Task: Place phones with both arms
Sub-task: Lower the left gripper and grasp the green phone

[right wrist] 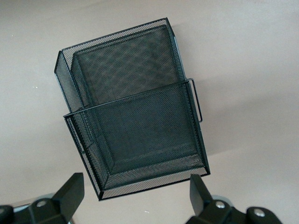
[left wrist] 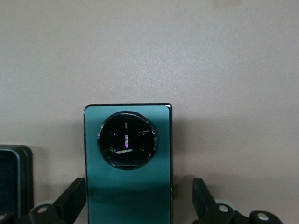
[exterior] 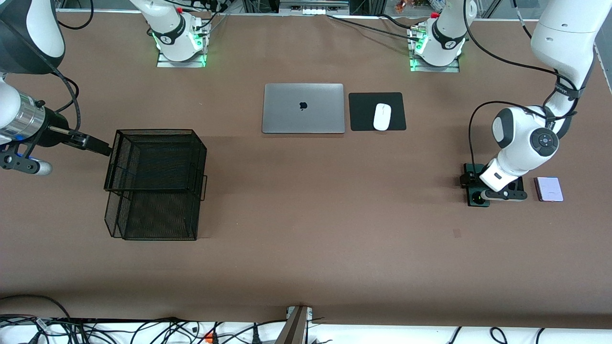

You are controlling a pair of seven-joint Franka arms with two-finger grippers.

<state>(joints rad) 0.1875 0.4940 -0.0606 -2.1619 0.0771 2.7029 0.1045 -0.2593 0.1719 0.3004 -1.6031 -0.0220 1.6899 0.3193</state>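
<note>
The long dark-green phone (exterior: 476, 198) with its round black camera ring lies flat at the left arm's end of the table. In the left wrist view the phone (left wrist: 128, 163) fills the space between the fingers. My left gripper (exterior: 484, 192) is low over it and open (left wrist: 138, 186), one finger on each side with a gap to the phone's edges. The small black phone (exterior: 519, 184) lies beside it, mostly under the hand, and shows at the wrist view's edge (left wrist: 11, 179). The lilac-white phone (exterior: 549, 189) lies beside the black one. My right gripper (exterior: 95, 143) is open and empty (right wrist: 136, 182) beside the mesh basket.
A black two-tier wire mesh basket (exterior: 155, 184) stands at the right arm's end of the table and also shows in the right wrist view (right wrist: 135, 116). A closed silver laptop (exterior: 303, 108) and a white mouse (exterior: 382, 116) on a black pad (exterior: 363, 112) lie near the bases.
</note>
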